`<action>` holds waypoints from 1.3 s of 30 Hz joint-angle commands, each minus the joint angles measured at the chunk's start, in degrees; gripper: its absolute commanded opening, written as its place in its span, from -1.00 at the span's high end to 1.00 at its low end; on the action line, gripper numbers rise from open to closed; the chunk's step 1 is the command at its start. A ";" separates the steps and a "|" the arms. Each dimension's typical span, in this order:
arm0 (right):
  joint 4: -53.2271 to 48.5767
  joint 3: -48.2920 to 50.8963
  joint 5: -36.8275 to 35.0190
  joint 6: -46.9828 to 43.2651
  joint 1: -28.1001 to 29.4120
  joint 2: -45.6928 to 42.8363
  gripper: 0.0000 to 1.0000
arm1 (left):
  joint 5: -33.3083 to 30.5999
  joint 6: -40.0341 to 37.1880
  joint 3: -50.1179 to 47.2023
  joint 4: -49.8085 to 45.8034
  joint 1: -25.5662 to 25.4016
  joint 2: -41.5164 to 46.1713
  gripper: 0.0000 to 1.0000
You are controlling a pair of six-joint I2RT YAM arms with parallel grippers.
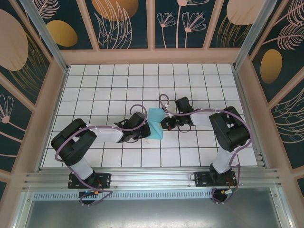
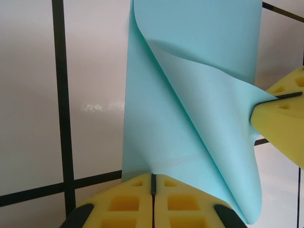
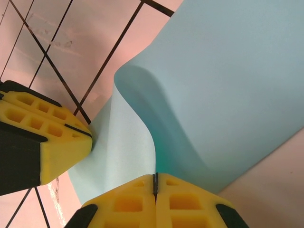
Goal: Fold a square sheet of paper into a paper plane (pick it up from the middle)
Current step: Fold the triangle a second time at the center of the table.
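Now both of my jaws are pinched shut on the thin light-blue square sheet of paper [image 1: 155,123]. It is near the middle of the white surface with black grid lines [image 1: 95,85], between my two arms, and a little closer to the near edge than the far edge.

In my left wrist view, my left jaws have their yellow foam pads [image 2: 128,204] pressed tight together on one edge of the sheet, so that edge cannot slide. My right jaws are off to the side and grip another bit of the edge. That part of the paper is lifted up and curls over the flat part like a soft wave.

I think I hold it this way because one side must be pinned down while the other side is bent over to make a fold. The bend is round, not a sharp crease yet. The edges need to line up first, or the paper plane will come out crooked. The paper is thin, so a hard pull could tear or wrinkle it.
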State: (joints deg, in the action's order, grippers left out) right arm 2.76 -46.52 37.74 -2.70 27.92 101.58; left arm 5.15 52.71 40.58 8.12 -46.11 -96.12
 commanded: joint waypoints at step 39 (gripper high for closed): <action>-3.55 -4.35 -4.16 -4.07 0.55 4.85 0.86 | -1.06 -1.12 0.99 -6.10 -1.09 -1.73 0.83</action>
State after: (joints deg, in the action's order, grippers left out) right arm 1.28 -49.65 35.44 -4.89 27.97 104.71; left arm 4.45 52.53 41.30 7.03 -46.52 -96.33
